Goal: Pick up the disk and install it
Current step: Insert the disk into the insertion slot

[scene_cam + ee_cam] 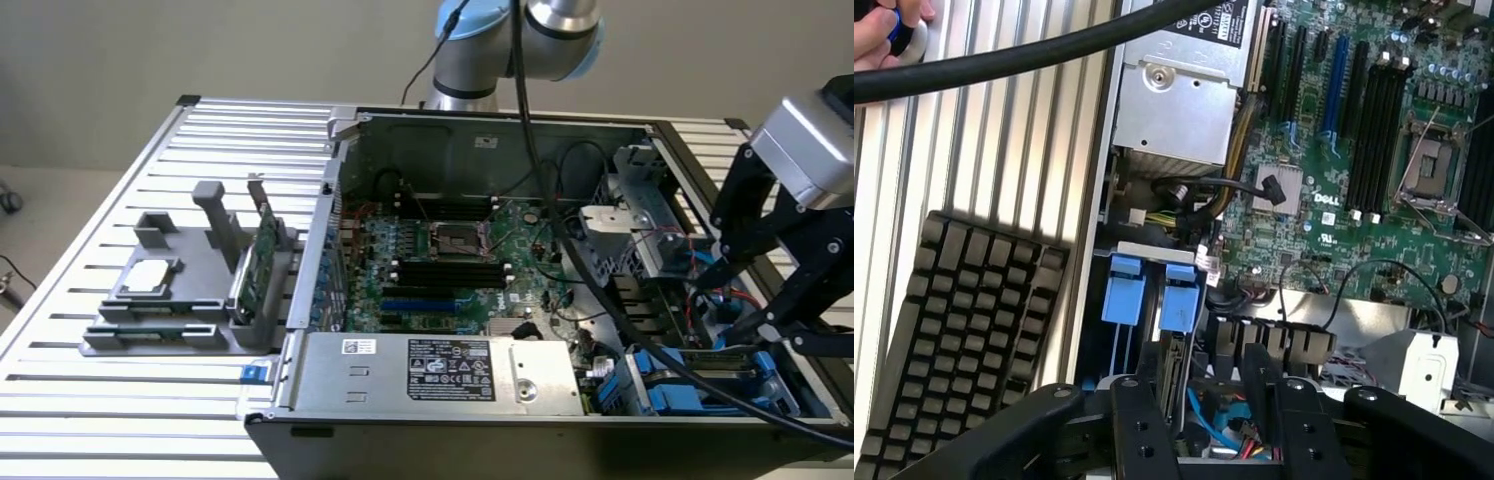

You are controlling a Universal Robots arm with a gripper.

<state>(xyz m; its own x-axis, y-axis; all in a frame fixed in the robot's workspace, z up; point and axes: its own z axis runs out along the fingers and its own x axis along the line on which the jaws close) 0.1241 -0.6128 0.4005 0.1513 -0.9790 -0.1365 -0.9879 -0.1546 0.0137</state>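
Item 1, end effector (1199,400): positioned over the drive bay corner of the open computer case (350,200). Its black fingers (1144,430) are spread wide, and no object is seen clamped between them.

Item 2, the disk (1179,298): seated on edge in the drive bay, just ahead of the finger gap. Its blue carrier tab faces the end effector, and a second blue carrier (1126,300) stands just beside it. Whether a finger touches the disk cannot be told.

Item 3, case contents: beyond the blue carriers, away from the end effector, lies a silver power supply (441,368). A green motherboard (441,250) covers the case floor beside it.

Item 4, grey tray (187,345): on the slatted counter (80,400), well apart from the end effector, on the far side of the case. It holds a small square silver chip (147,277) lying flat and a green circuit card (267,250) standing upright in a slot.

Item 5: a black keyboard (964,330) lies on the counter outside the case wall, near the end effector. A person's hand (879,30) rests farther along that counter.
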